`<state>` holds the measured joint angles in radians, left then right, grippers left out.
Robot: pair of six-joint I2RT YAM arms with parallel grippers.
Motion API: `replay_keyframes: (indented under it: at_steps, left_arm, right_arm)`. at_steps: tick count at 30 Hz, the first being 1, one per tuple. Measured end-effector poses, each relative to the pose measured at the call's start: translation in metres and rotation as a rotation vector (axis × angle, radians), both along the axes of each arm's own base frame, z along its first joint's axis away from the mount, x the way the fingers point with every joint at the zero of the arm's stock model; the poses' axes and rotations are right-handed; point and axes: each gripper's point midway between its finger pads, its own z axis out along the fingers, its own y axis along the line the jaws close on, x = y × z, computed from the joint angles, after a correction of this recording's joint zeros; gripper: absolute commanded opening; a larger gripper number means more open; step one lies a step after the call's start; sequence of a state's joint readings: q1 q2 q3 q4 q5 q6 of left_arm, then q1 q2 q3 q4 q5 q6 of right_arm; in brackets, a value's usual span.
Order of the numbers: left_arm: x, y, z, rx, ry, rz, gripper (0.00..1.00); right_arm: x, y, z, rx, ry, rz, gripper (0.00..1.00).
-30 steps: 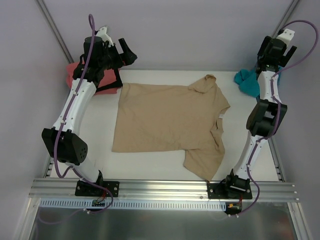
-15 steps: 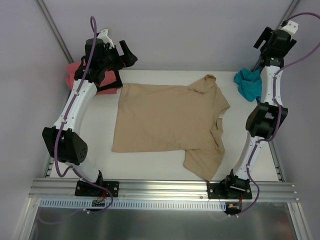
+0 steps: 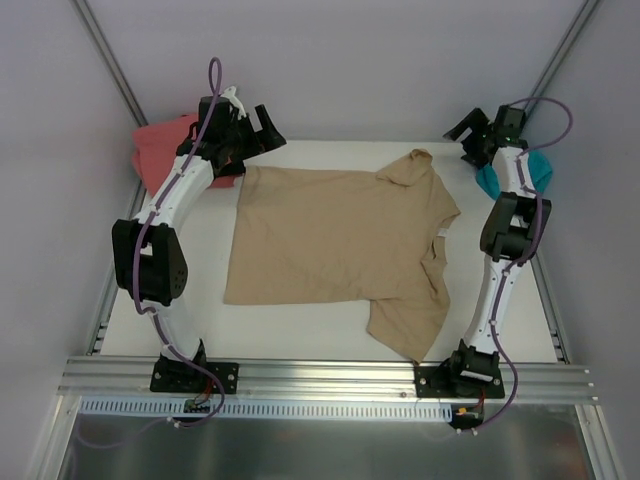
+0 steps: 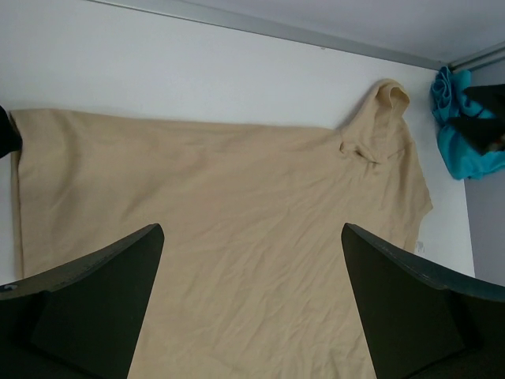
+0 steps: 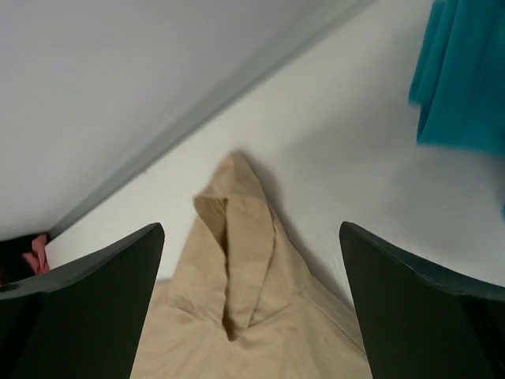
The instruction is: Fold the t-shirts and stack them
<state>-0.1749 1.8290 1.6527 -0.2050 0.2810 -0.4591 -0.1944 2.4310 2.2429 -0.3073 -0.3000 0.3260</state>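
Observation:
A tan t-shirt (image 3: 335, 235) lies spread flat on the white table, its far sleeve (image 3: 410, 165) folded over and its near sleeve (image 3: 410, 320) pointing at the front edge. My left gripper (image 3: 262, 125) hovers open above the shirt's far left corner and holds nothing; its wrist view looks down on the tan t-shirt (image 4: 237, 237). At the far right my right gripper (image 3: 468, 133) is open and empty, above and just right of the folded sleeve (image 5: 237, 260). A coral-pink t-shirt (image 3: 160, 150) lies bunched at the far left. The teal t-shirt (image 3: 535, 170) sits at the far right.
Grey walls enclose the white table (image 3: 190, 280) on three sides, with metal posts in the back corners. An aluminium rail (image 3: 330, 375) carrying both arm bases runs along the near edge. A dark cloth bit (image 3: 228, 170) shows beside the coral shirt, under the left arm.
Both arms swung inward toward the tan shirt: the left gripper moved right over the shirt's far left corner, the right gripper came down and left from the back right corner. Both stayed open.

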Motion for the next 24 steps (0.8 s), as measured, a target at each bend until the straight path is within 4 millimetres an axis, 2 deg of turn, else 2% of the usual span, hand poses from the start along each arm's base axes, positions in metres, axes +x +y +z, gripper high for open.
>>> replay_keyframes:
  at_steps: [1, 2, 3, 6, 8, 15, 17, 19, 24]
  left_arm:
    - [0.0, -0.001, -0.002, -0.004, 0.005, -0.001, 0.99]
    - [0.0, -0.001, -0.003, -0.006, 0.008, -0.003, 0.99]
    - [0.001, -0.002, -0.002, -0.007, 0.006, -0.004, 0.99]
    - [0.002, -0.002, 0.0, -0.011, -0.005, -0.008, 0.99]
    - [0.001, -0.003, 0.0, -0.013, -0.003, -0.012, 0.99]
    - [0.0, -0.004, 0.0, -0.014, -0.004, -0.022, 0.99]
    - [0.0, -0.004, 0.0, -0.014, -0.004, -0.023, 0.99]
    - [0.0, -0.004, 0.0, -0.014, -0.003, -0.023, 0.99]
    - [0.0, -0.004, -0.001, -0.01, 0.0, -0.025, 0.99]
  right_arm:
    - [-0.005, 0.007, -0.021, 0.037, 0.048, 0.01, 0.97]
    - [-0.011, 0.014, -0.041, 0.078, 0.096, 0.018, 0.89]
    - [-0.014, 0.02, -0.055, 0.11, 0.128, 0.028, 0.86]
    - [-0.018, 0.036, -0.081, 0.205, 0.187, 0.047, 0.84]
    - [-0.015, 0.044, -0.082, 0.247, 0.187, 0.06, 0.84]
    - [-0.005, 0.061, -0.067, 0.292, 0.139, 0.088, 0.83]
    - [-0.004, 0.066, -0.065, 0.297, 0.132, 0.095, 0.79]
    - [-0.002, 0.07, -0.064, 0.301, 0.126, 0.103, 0.73]
    - [0.004, 0.077, -0.068, 0.325, 0.112, 0.106, 0.4]
